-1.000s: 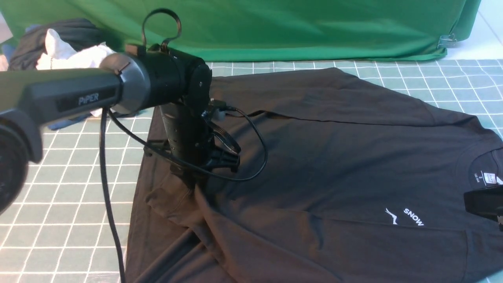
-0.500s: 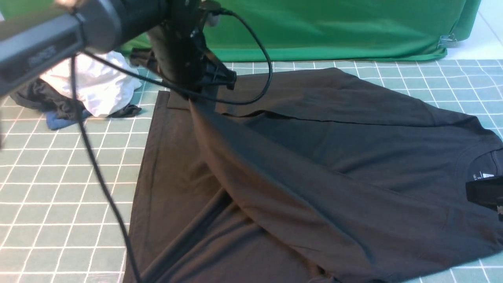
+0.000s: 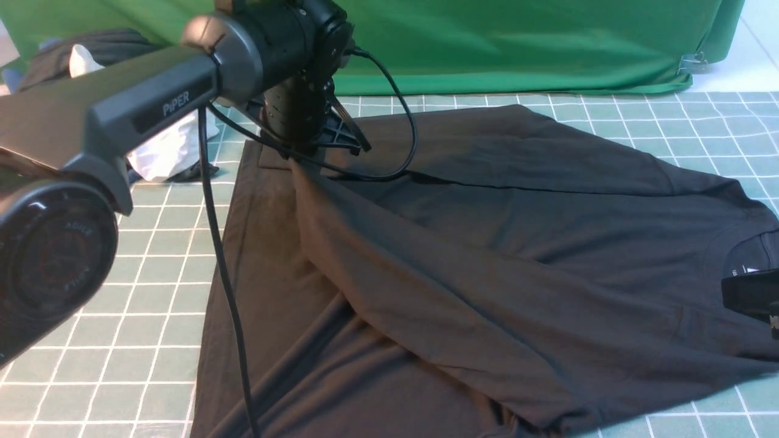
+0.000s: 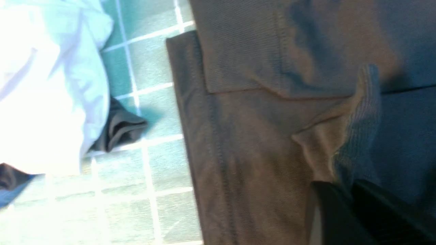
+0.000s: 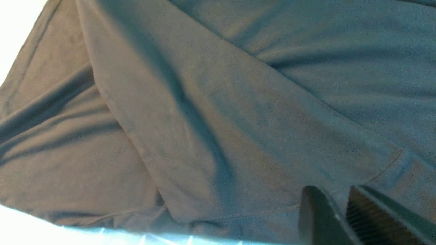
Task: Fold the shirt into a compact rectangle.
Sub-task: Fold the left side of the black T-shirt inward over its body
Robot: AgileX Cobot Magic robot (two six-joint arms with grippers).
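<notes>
The shirt (image 3: 487, 243), black and long-sleeved, lies spread on the table (image 3: 122, 255), a teal mat ruled with white grid lines. In the front view it covers the surface from the centre out to 3 o'clock and down to 6 o'clock. A broad flap of it runs as a raised diagonal fold from 11 o'clock toward 5 o'clock. The left hand (image 3: 299, 159) hangs at the 11 o'clock corner of the garment. In the left wrist view its fingers (image 4: 327, 211) are together, clamped on a ribbed cuff (image 4: 357, 129), which is lifted off the layer beneath. The left arm (image 3: 109, 121) carries the white word "PiPER" (image 3: 176, 103). Raised lettering on its round joint housing is too dim to read. A black cable (image 3: 225, 274) droops from the arm across the cloth. The right hand (image 3: 751, 298) sits at 3 o'clock over the collar, beside a neck label (image 3: 752, 271) whose white marks are too small to read. In the right wrist view its fingers (image 5: 316, 217) stand close together just above a stitched seam, and I cannot tell whether they pinch any fabric. At 10 o'clock a white garment (image 3: 170, 149) rests against a heap of dark clothes (image 3: 91, 45), just beside the shirt's edge. A green cloth (image 3: 487, 42) hangs across 12 o'clock.
</notes>
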